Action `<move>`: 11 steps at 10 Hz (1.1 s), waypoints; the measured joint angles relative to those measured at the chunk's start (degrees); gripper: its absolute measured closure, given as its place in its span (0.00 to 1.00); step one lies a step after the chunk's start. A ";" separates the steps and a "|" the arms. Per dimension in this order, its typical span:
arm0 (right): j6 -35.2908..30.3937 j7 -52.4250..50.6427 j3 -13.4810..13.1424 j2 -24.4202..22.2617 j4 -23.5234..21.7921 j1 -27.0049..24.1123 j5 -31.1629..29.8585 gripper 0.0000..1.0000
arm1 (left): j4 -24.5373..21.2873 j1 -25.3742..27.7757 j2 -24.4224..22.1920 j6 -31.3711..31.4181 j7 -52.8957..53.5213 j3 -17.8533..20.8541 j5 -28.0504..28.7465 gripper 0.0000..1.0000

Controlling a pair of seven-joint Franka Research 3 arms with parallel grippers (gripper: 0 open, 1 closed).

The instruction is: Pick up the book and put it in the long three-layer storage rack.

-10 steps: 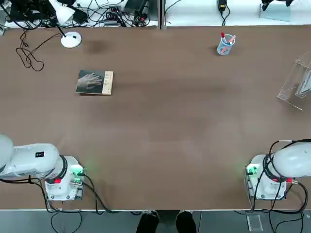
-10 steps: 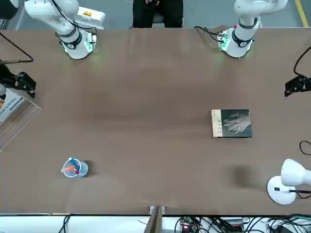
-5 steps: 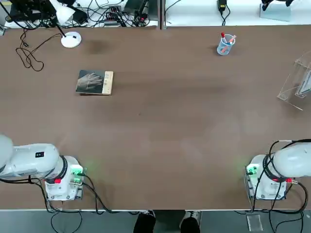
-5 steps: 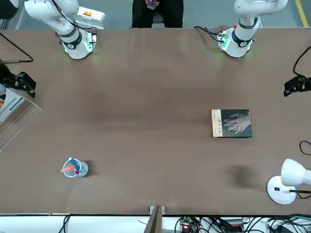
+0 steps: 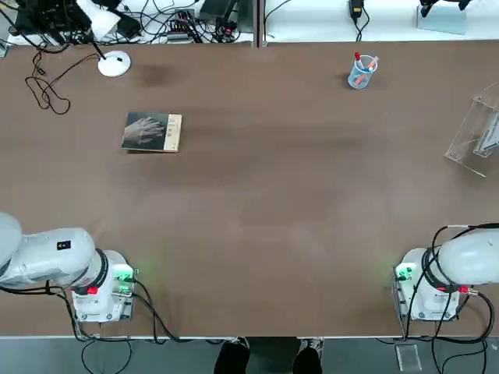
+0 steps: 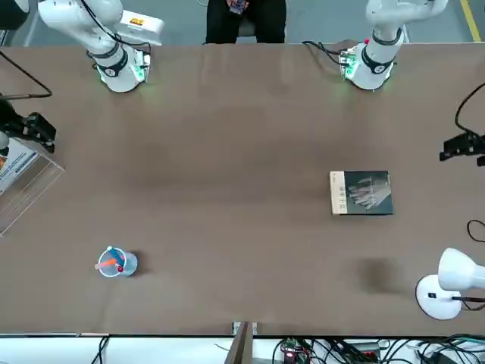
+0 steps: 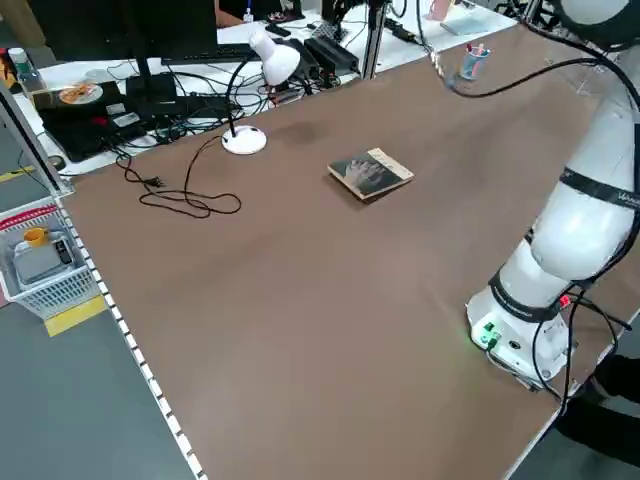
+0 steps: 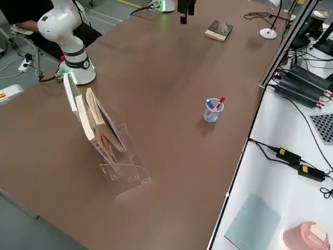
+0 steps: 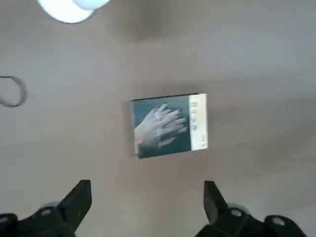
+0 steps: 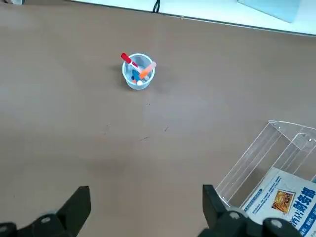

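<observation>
- Where the robot's side of the table [image 5: 257, 234] ends, between the two arm bases, a person [image 6: 245, 19] sits with legs close to the edge, a phone-like object in hand.
- The left gripper [image 9: 148, 202] hangs over the table's left side, its jaws wide open with nothing between them; the book shows ahead of them in its wrist view.
- The right gripper [image 10: 146, 205] hangs over the right side, by the rack, its jaws also wide open and holding nothing.
- The clear rack [image 10: 247, 163] stands at the right; books [image 8: 96, 117] already in it, upright or leaning, take up part of its room. I cannot tell how much of each tier is free.
- The book [image 5: 146, 131] lies flat on the left part of the table, hand picture up, tan strip towards the rack's side.
- The pen cup [image 5: 361, 74], with red, orange and blue pens, stands beyond the straight line from book to rack, nearer the far edge.
- A white lamp [image 5: 114, 63] stands past the book, farther left, with a tangle of dark cable [image 5: 48, 89] beside it.
- Across the far edge, a white desk [image 8: 276, 172] carries more cables and a light-blue sheet [image 8: 253, 223].
</observation>
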 joint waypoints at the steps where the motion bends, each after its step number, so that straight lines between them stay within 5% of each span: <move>1: 0.13 0.00 -0.01 0.00 -0.01 0.00 0.00 0.00 | -0.41 1.28 1.42 0.70 1.30 0.07 -1.78 0.00; 4: 0.22 0.02 -0.02 0.00 -0.01 0.00 0.00 0.00 | -2.29 3.24 5.07 1.64 6.52 0.11 -4.26 0.00; 11: 0.28 0.03 -0.05 -0.02 0.00 -0.01 0.00 0.00 | -14.59 6.83 7.63 13.88 17.02 0.08 -12.28 0.00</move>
